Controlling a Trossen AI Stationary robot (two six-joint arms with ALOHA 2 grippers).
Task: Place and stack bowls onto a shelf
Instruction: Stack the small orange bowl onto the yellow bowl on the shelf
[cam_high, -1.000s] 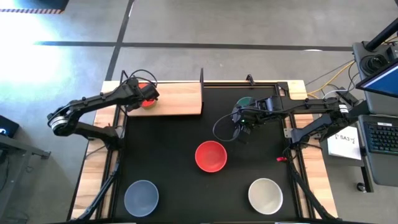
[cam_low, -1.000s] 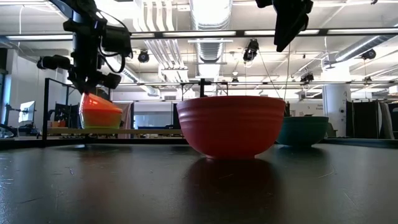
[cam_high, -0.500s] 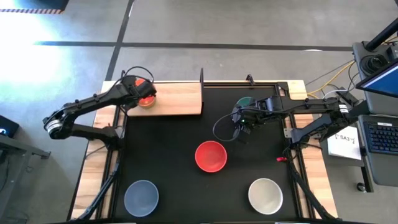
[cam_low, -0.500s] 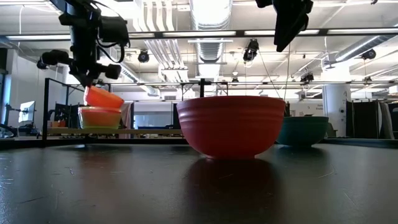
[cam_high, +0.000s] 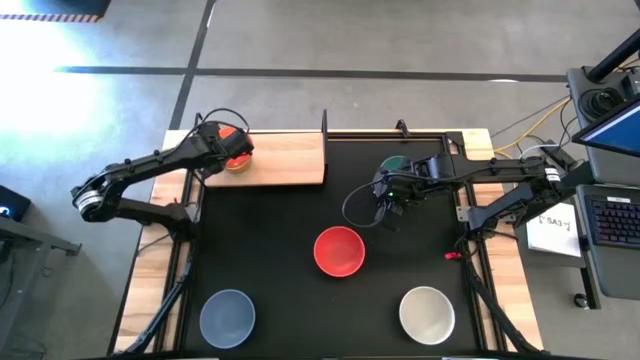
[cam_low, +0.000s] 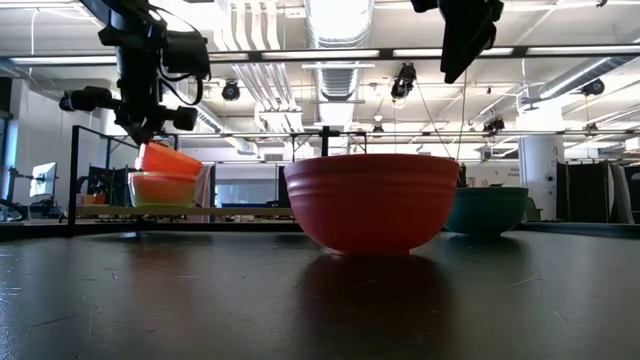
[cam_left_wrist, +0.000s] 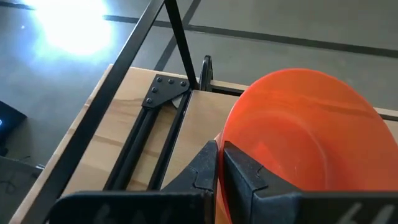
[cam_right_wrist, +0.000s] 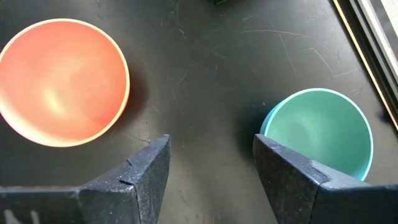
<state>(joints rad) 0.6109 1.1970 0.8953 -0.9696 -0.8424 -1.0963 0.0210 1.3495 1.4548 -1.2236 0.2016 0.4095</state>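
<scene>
Pinching the orange-red bowl (cam_left_wrist: 305, 130) by its rim with the left gripper (cam_left_wrist: 219, 149), fingers pressed almost together on the thin wall, at eleven o'clock of the table over the nine o'clock end of the shelf (cam_high: 290, 158). Holds it tilted, one edge down on the yellowish bowl (cam_low: 160, 189) already standing on the board, the other edge up, so not yet nested flat. Could go wrong on release: dropped while canted like this, likely slides off the lower rim towards the shelf's outer edge, or lands askew and rocks the bowl beneath. Could also drag the lower bowl along if pushed sideways while touching it, with little bare board left on that side. Could twist in so narrow a rim pinch, too. Keeps the right gripper (cam_right_wrist: 211, 143) spread wide and empty at one o'clock above the black mat (cam_high: 280, 230), between the red bowl (cam_high: 339, 251) at centre and the teal bowl (cam_right_wrist: 317, 130) at one o'clock, touching neither. Leaves the grey-blue bowl (cam_high: 227, 317) at seven o'clock and the white bowl (cam_high: 427, 314) at five o'clock unshelved. Set against a second earlier: carries the orange-red bowl higher and a little further onto the shelf, showing the yellowish bowl beneath it in the low view where it hid that bowl; shows no change in the right arm or the four bowls on the mat.
</scene>
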